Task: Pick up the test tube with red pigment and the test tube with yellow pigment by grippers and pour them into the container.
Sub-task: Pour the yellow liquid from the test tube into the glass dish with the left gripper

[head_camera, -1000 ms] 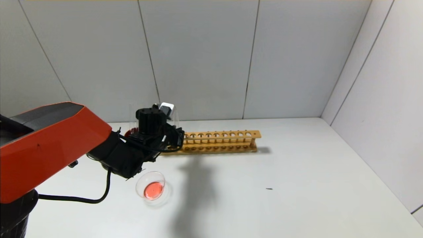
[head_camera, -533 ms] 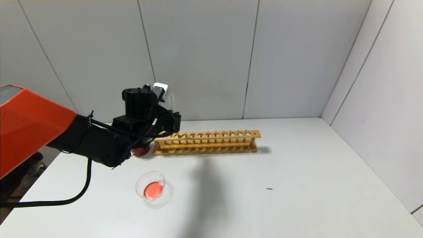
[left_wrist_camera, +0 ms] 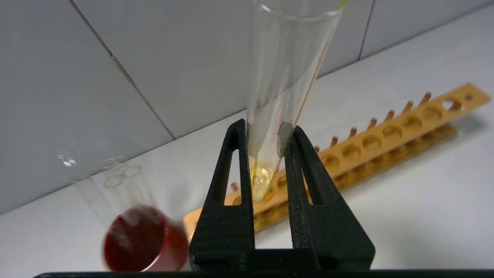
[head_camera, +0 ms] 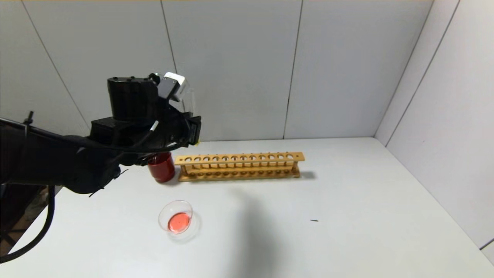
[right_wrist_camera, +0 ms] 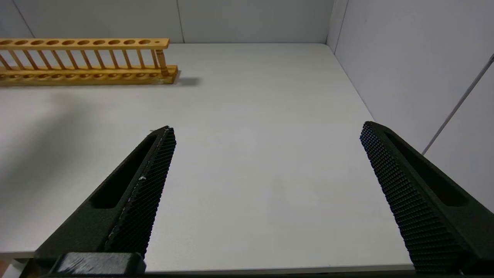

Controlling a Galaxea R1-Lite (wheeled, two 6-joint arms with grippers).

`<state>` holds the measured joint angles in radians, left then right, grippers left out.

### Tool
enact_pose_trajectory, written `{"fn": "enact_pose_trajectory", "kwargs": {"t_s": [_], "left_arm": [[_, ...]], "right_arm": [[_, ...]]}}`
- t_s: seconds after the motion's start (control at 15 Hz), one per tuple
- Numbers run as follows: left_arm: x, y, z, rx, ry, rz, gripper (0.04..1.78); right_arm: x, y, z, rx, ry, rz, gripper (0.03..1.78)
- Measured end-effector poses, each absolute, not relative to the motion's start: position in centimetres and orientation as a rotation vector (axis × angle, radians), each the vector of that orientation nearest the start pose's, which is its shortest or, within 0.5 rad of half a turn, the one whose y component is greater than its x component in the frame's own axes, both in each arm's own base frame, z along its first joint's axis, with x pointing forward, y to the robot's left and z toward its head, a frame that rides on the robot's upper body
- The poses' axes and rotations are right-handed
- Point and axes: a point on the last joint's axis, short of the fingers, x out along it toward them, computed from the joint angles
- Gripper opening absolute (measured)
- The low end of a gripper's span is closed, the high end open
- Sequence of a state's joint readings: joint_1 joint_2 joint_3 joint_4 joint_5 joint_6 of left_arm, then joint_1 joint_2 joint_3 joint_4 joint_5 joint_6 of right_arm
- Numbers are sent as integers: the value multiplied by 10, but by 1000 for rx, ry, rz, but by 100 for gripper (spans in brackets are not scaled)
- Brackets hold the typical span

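Observation:
My left gripper (head_camera: 192,133) (left_wrist_camera: 264,129) is shut on the test tube with yellow pigment (left_wrist_camera: 278,88). It holds the tube upright in the air above the left end of the wooden rack (head_camera: 239,166); yellow liquid (left_wrist_camera: 260,179) sits at the tube's bottom between my fingers. The container (head_camera: 175,217), a clear glass dish with red liquid in it, stands on the table below and in front of the gripper. No tube with red liquid shows. My right gripper (right_wrist_camera: 266,129) is open and empty over the table's front right part.
A dark red cup (head_camera: 162,166) (left_wrist_camera: 135,239) with clear, colourless tubes (left_wrist_camera: 112,181) stands at the rack's left end. The rack's holes (right_wrist_camera: 83,42) are empty. Walls close the table at the back and right. A small dark speck (head_camera: 314,220) lies on the table.
My left arm has risen and drawn back to the left with the yellow tube, lifting it clear of the rack. The red cup has come into view. The dish has not moved.

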<state>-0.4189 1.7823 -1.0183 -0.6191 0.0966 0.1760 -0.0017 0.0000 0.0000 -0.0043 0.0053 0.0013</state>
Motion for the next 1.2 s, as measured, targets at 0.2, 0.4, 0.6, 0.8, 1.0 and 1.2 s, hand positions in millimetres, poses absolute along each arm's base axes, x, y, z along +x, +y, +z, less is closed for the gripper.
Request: {"fn": "enact_pose_trajectory", "kwargs": {"t_s": [0.2, 0.4, 0.6, 0.8, 1.0, 1.2], "left_arm": [[292, -118, 212, 430, 97, -328, 30], [281, -98, 210, 593, 66, -402, 30], [269, -79, 197, 732, 46, -532, 30], [258, -64, 175, 885, 76, -581, 30], [257, -50, 158, 1018, 110, -587, 30], [263, -44, 146, 1123, 113, -611, 30]], "right_arm": [[-23, 0, 76, 2, -4, 4, 175], [-23, 0, 76, 2, -4, 4, 175], [-23, 0, 76, 2, -4, 4, 175], [-23, 0, 76, 2, -4, 4, 175], [-23, 0, 76, 1, -4, 4, 175], [-23, 0, 76, 2, -4, 4, 175]]}}
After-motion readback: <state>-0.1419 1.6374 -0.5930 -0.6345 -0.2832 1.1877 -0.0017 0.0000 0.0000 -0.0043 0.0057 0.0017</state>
